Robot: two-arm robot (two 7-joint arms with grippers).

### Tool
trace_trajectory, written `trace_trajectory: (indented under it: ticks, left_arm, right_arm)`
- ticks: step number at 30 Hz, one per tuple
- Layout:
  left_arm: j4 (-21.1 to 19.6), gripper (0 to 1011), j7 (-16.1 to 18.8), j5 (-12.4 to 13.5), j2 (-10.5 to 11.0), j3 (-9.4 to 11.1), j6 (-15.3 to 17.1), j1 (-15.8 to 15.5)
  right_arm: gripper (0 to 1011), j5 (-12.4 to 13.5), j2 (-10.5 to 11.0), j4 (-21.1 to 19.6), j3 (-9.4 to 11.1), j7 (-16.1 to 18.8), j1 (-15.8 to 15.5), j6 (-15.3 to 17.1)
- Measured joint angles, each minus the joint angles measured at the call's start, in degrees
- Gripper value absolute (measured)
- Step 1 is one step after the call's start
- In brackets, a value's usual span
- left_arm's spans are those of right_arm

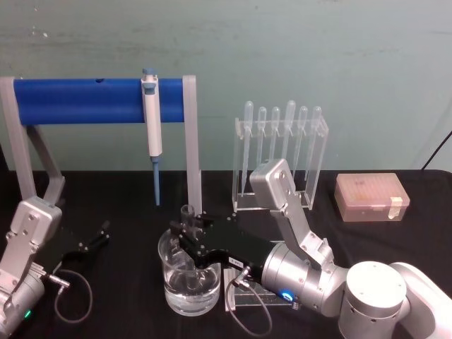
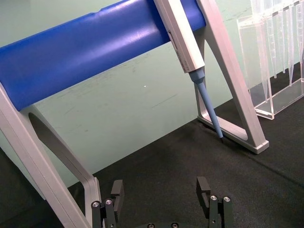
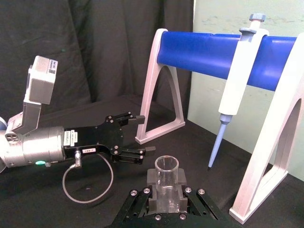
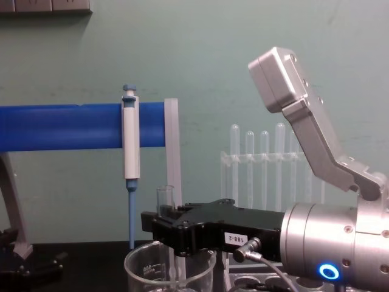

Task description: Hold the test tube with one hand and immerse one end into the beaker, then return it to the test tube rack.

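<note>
The test tube (image 1: 187, 217) stands upright, its rimmed mouth up, with my right gripper (image 1: 189, 236) shut on it just above the beaker (image 1: 191, 282). The clear beaker holds liquid, and the tube's lower part drops inside its rim; its tip is hard to make out through the glass. In the chest view the tube (image 4: 165, 198) rises above the black right gripper (image 4: 163, 226) over the beaker (image 4: 146, 267). The right wrist view looks down the tube's mouth (image 3: 167, 167) between the fingers (image 3: 153, 179). My left gripper (image 1: 95, 236) rests open at the left; it is also open in its own view (image 2: 160, 192).
A blue bar stand (image 1: 85, 100) carries a white pipettor (image 1: 152, 123) behind the beaker. A clear rack of pipettes (image 1: 282, 152) stands behind my right arm, a pink box (image 1: 371, 198) at the right. A flat clear rack (image 1: 247, 300) lies under my right wrist.
</note>
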Motion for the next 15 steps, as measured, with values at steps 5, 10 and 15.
trace_trajectory:
  ticks: [5,10,15]
  left_arm:
    - [0.00,1000,0.00,0.00,0.00,0.00,0.00,0.00]
    - [0.00,1000,0.00,0.00,0.00,0.00,0.00,0.00]
    - [0.00,1000,0.00,0.00,0.00,0.00,0.00,0.00]
  right_arm:
    - [225,0.00,0.00,0.00,0.00,0.00,0.00,0.00]
    - [225,0.00,0.00,0.00,0.00,0.00,0.00,0.00]
    - [225,0.00,0.00,0.00,0.00,0.00,0.00,0.00]
